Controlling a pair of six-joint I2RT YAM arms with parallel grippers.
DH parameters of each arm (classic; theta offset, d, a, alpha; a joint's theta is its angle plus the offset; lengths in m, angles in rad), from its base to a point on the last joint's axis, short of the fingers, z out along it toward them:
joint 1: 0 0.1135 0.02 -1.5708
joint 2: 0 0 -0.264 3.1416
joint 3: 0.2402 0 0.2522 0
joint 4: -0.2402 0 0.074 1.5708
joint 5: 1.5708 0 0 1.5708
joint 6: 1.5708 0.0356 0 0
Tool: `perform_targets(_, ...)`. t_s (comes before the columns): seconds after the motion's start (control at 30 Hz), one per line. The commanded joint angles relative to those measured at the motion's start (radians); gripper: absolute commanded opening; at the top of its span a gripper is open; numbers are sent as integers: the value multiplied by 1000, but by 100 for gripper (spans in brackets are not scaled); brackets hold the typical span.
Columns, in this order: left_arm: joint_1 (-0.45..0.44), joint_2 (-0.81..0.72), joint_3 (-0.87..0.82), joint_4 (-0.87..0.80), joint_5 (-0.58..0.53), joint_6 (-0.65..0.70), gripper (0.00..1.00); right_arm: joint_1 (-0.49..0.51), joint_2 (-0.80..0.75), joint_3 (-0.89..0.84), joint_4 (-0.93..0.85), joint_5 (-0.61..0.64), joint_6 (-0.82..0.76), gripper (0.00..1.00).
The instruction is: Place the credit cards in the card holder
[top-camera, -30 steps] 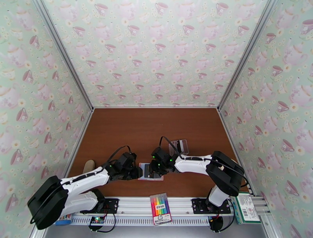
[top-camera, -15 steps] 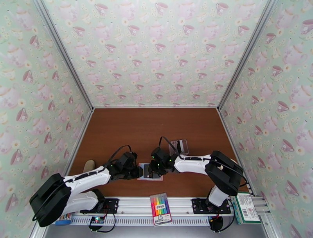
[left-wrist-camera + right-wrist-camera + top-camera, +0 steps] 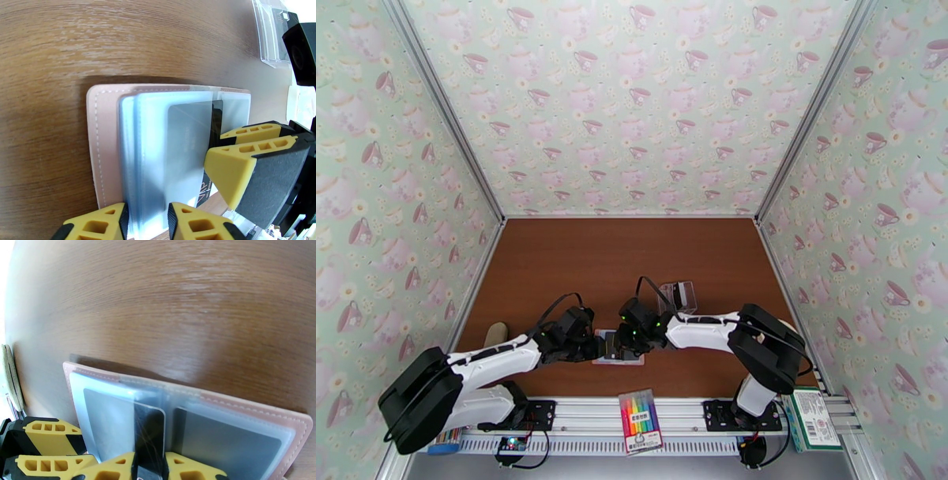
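The card holder (image 3: 103,150) lies open on the table (image 3: 118,39), at lower centre of the top view. The left gripper (image 3: 146,221) pinches a clear sleeve (image 3: 150,158), evidently to steady the holder. The right gripper (image 3: 149,471) clamps a dark credit card (image 3: 149,429) edge-on in a narrow grip, aimed at the centre pockets for insertion.

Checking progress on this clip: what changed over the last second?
The right gripper, clamped on a thin black card, edged slightly left across the open pink folding wallet. The left gripper kept pinching the wallet's blue-grey sleeves; the wallet shifted slightly left and the clear plastic box stayed put.
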Motion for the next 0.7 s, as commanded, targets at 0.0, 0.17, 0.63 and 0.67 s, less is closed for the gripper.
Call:
perform_targets(0.0, -9, 13, -10, 38, 5, -8, 35, 13, 29, 11, 7, 0, 23, 25)
perform_targets(0.17, -12, 14, -10, 39, 3, -11, 35, 15, 32, 5, 38, -10, 42, 25)
perform_targets(0.63, -17, 14, -10, 38, 3, -11, 35, 27, 46, 21, 60, -23, 59, 24)
perform_targets(0.67, -17, 12, -11, 37, 0, -11, 35, 27, 43, 19, 58, -20, 59, 24)
